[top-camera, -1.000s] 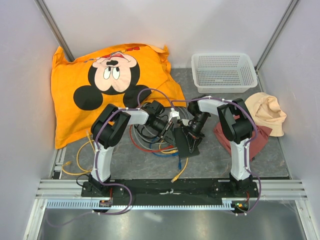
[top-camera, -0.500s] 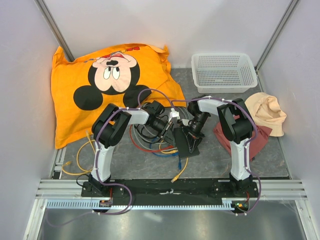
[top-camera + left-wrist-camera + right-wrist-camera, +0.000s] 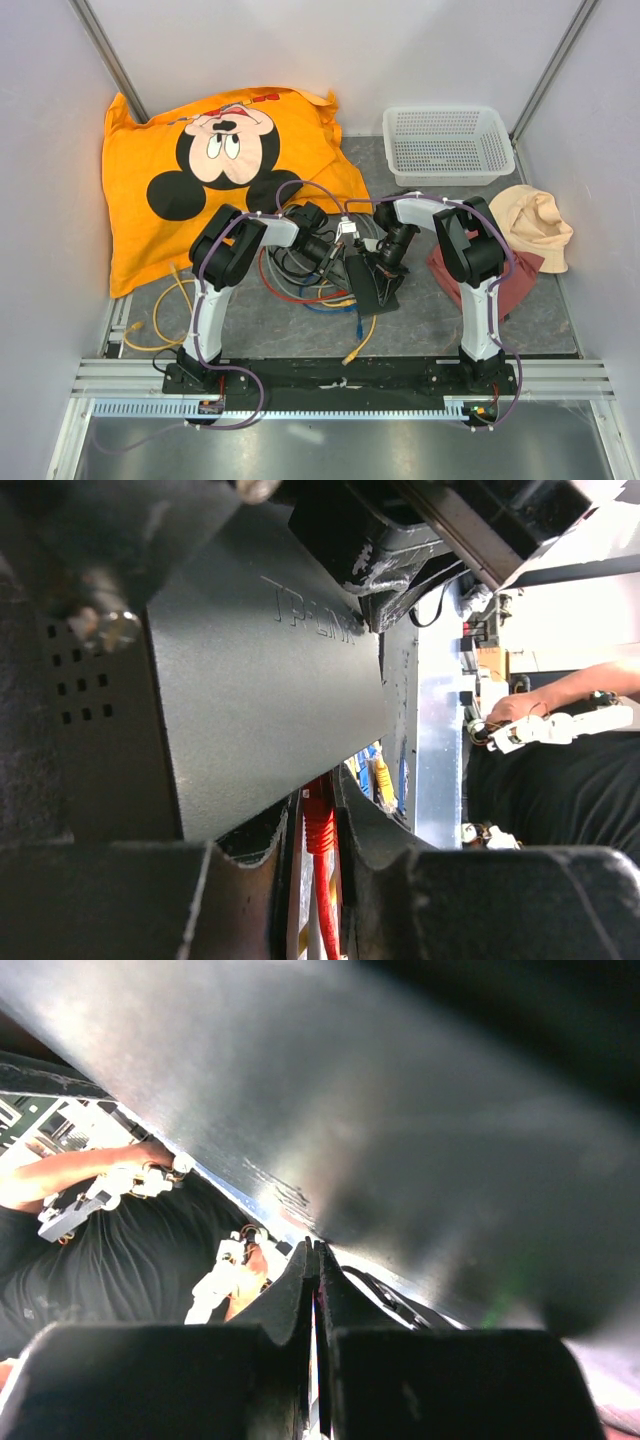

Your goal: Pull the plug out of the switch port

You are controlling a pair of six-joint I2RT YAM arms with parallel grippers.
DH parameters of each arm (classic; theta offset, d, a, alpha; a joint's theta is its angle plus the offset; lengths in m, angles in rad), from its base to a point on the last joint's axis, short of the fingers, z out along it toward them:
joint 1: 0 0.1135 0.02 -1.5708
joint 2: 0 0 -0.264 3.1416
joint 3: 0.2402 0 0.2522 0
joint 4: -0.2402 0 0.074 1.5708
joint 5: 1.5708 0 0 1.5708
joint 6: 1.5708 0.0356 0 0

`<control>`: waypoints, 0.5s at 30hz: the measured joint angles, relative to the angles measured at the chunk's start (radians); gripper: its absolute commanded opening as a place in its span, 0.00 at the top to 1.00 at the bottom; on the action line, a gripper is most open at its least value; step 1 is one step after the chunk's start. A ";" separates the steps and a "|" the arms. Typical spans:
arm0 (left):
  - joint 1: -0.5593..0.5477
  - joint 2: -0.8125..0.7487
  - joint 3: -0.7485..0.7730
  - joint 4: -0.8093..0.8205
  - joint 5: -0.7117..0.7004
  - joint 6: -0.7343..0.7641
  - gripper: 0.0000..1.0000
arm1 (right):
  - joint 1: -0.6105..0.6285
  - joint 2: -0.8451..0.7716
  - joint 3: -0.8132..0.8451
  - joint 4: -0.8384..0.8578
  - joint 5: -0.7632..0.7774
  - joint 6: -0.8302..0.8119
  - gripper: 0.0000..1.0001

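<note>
**Top view.** I am looking down on the flat matte-black rectangular switch [image 3: 367,283]. It is standing tilted at the centre of the grey bench [image 3: 280,335], over a loose coil of red, blue, yellow and black cables [image 3: 288,294], between the tips of the two arms.

**Left wrist view.** The switch's fine-grained casing [image 3: 260,700] is filling most of the frame. I am reading raised lettering, "TP-LINK", on its face, beside a grid of small vent holes [image 3: 75,670]. The left fingers [image 3: 235,880] are clamping the glossy red moulded plug [image 3: 318,825], whose tip is meeting the switch's narrow edge. I cannot tell whether it is seated in a port.

**Right wrist view.** The right fingers [image 3: 270,1310] are pressing almost together, leaving only a slit. I cannot tell whether they are pinching anything. The switch is showing as a blurred grey slab just above them.

**Background.** A soft orange cushion [image 3: 150,245] printed with a cartoon mouse is lying far left. A white plastic mesh basket [image 3: 445,145] is sitting far right.
</note>
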 measured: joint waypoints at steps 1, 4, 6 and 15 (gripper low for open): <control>0.001 0.003 0.001 0.001 0.003 0.000 0.98 | 0.001 0.000 0.001 0.000 0.002 0.003 1.00; 0.002 0.003 0.001 0.002 0.003 -0.001 0.98 | 0.002 0.000 0.002 -0.001 0.004 0.006 1.00; 0.003 0.003 0.001 0.002 0.001 -0.002 0.98 | 0.002 0.000 0.002 -0.001 0.005 0.006 1.00; 0.008 -0.011 -0.023 0.035 -0.011 -0.029 0.98 | 0.006 0.003 0.006 -0.005 0.011 0.007 1.00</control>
